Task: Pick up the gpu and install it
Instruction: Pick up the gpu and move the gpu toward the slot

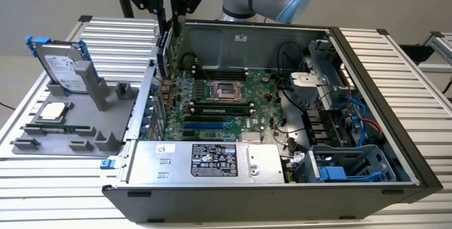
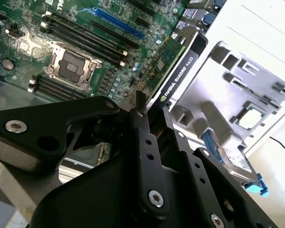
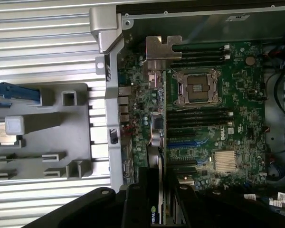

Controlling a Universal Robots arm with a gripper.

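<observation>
A ribbed aluminium table (image 1: pixel 409 70) stands on a plain beige floor (image 1: pixel 28 38).

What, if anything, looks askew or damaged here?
Nothing stands out. The tool is clamped on the gpu, which hangs over the motherboard, not yet seated. No damage visible.

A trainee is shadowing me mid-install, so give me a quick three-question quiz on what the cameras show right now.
1. True or false: the gpu lies on the grey tray.
2. Which part stands upright on the tray, at the exterior view's left? A. hard drive B. keyboard C. fan
3. Fill in: the gripper is shut on the ____, above the motherboard.
Key: 1 false; 2 A; 3 gpu.
</observation>
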